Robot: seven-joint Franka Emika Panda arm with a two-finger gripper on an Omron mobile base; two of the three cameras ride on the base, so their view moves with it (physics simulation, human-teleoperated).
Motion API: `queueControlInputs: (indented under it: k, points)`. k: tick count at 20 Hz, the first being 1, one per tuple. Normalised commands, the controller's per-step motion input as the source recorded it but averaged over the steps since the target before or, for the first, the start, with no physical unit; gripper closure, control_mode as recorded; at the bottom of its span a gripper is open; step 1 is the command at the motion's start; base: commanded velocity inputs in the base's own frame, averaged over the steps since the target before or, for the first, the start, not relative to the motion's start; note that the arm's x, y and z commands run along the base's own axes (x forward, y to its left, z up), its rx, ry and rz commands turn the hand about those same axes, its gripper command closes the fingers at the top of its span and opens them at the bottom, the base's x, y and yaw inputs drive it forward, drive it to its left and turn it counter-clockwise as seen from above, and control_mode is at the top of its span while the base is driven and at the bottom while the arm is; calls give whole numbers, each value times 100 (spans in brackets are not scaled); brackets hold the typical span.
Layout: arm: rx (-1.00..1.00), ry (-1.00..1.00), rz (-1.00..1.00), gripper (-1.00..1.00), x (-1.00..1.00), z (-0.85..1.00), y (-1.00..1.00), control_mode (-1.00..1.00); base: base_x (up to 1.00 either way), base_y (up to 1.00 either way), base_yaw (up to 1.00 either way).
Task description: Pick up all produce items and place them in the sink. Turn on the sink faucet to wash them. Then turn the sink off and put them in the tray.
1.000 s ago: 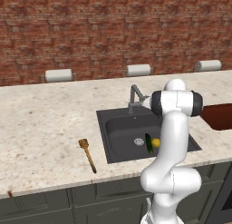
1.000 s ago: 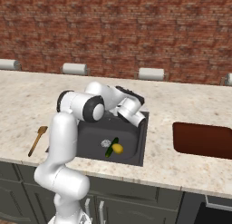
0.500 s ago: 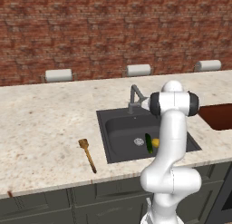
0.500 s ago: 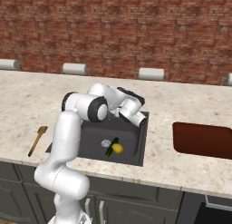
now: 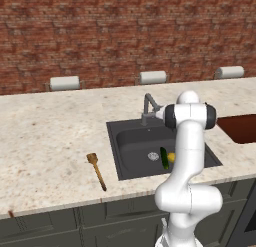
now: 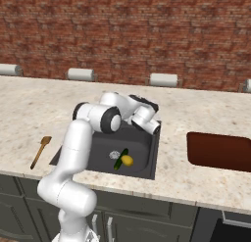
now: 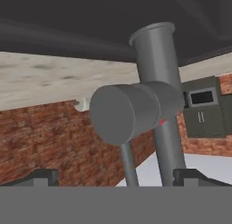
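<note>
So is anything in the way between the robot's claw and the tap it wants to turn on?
Nothing visible is. In the hand view the faucet sits right ahead of the open gripper, with only air between the fingertips and it. The cucumber and yellow piece lie lower, in the sink.

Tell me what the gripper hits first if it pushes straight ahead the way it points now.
Most likely the faucet: its round grey body sits dead ahead of the open gripper, between the fingertips and looks very close, though exact depth is hard to judge.
</note>
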Motion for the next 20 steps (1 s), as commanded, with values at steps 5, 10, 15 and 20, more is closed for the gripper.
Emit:
queueControlInputs:
  k: [5, 10, 15, 20]
  points:
    - [0, 0, 0, -100, 30, -14, -9, -100, 0, 0, 0]
    - [-1, 0, 0, -100, 24, -14, 1, -100, 0, 0, 0]
    - [-2, 0, 0, -100, 16, -9, 9, -100, 0, 0, 0]
    - [-7, 0, -1, 100, 1, -21, 40, -100, 0, 0, 0]
